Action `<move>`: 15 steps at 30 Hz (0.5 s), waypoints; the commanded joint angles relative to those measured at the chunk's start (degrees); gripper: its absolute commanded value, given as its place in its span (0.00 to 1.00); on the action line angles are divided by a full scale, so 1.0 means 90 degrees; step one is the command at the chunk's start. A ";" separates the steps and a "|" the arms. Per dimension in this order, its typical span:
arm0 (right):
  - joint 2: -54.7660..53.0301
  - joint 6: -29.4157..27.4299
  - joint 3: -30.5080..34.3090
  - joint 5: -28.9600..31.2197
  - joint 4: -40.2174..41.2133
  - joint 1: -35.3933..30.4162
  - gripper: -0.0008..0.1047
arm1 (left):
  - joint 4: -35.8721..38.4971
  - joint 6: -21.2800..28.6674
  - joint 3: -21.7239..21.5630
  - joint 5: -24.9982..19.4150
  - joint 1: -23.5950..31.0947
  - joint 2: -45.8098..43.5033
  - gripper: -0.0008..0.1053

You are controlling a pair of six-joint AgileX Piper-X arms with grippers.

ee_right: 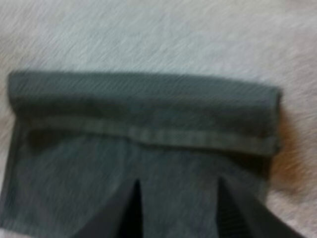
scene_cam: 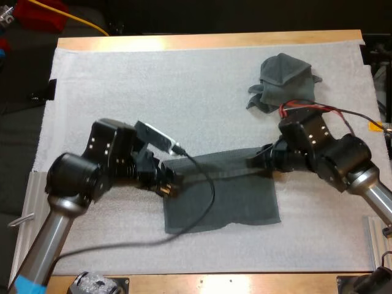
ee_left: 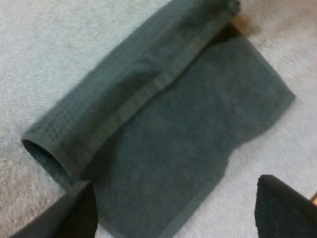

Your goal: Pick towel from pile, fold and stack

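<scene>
White mat (scene_cam: 184,92) is lying over the wooden surface (scene_cam: 208,41) and covering nearly all of it.

Item 1, my left gripper (scene_cam: 168,182): it is hovering high at the left edge of the flat towel (scene_cam: 233,199). Its fingers (ee_left: 74,213) are standing wide apart, released and grasping nothing. One is sitting beside the end of the towel's rolled edge, and the other is hanging over bare mat just off the towel.

Item 2, the flat towel: dark grey-green, it is lying spread on the mat between my two grippers, toward the near side. Its far edge is turning over onto itself in a narrow rolled band (ee_right: 143,106) that is running the towel's whole width. A woven stripe is showing along that band. The rest is lying in a single flat layer.

Item 3, my right gripper (scene_cam: 252,162): it is hovering at the flat towel's far right corner, by the right end of the rolled band. In the right wrist view its two fingers are standing apart over the flat part of the towel, just short of the band, released and pinching no cloth.

Item 4, the crumpled towel (scene_cam: 282,76): the same dark grey-green, it is sitting heaped at the far right of the mat, well apart from the flat towel.
</scene>
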 commanded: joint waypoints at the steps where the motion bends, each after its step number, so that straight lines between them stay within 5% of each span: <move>1: -0.0060 -0.0071 -0.0012 -0.0019 0.0134 0.0078 0.21 | 0.0068 -0.0151 -0.0033 -0.0200 -0.0104 -0.0112 0.62; 2: -0.0045 -0.0006 -0.0012 0.0371 0.0362 0.0877 0.01 | 0.0317 -0.0641 -0.0033 -0.1000 -0.0913 -0.0477 0.62; 15: 0.1185 -0.0153 -0.0012 0.0295 -0.0122 0.0877 0.01 | 0.0317 -0.0691 -0.0033 -0.1022 -0.0913 -0.0477 0.62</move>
